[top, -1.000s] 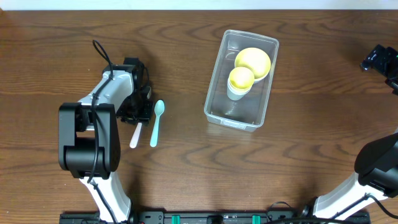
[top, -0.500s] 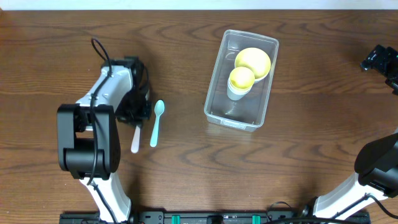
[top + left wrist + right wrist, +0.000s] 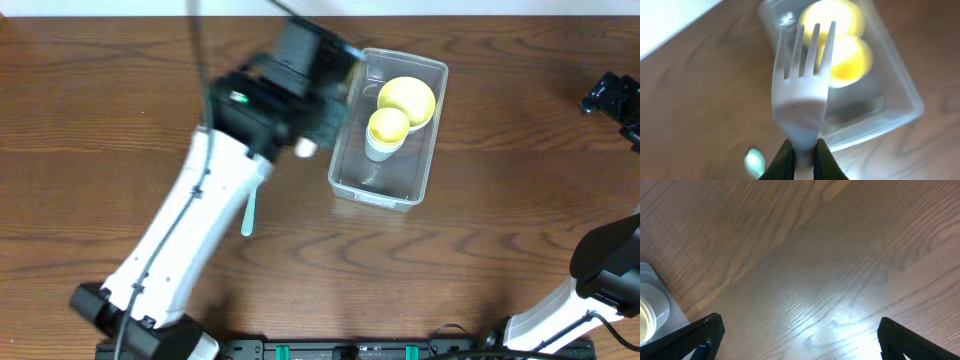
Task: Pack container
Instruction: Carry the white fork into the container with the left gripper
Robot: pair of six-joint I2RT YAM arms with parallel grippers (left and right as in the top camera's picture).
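The clear rectangular container [image 3: 388,192] stands right of centre and holds a yellow bowl [image 3: 407,97] and a yellow-filled white cup [image 3: 387,132]. My left gripper [image 3: 312,108] is raised beside the container's left side and is shut on the handle of a white plastic fork [image 3: 802,75]. In the left wrist view the gripper [image 3: 801,160] holds the fork tines up in front of the container [image 3: 890,117], the bowl [image 3: 850,17] and the cup [image 3: 852,62]. My right gripper [image 3: 800,340] is open and empty over bare wood at the far right edge [image 3: 610,95].
A teal spoon [image 3: 247,215] lies on the table left of the container, partly hidden under the left arm; it shows blurred in the left wrist view [image 3: 754,161]. The table is dark wood [image 3: 480,260].
My left gripper has lifted the white fork off the table and swung up and right, from beside the teal spoon to the container's left side. The right arm has not moved.
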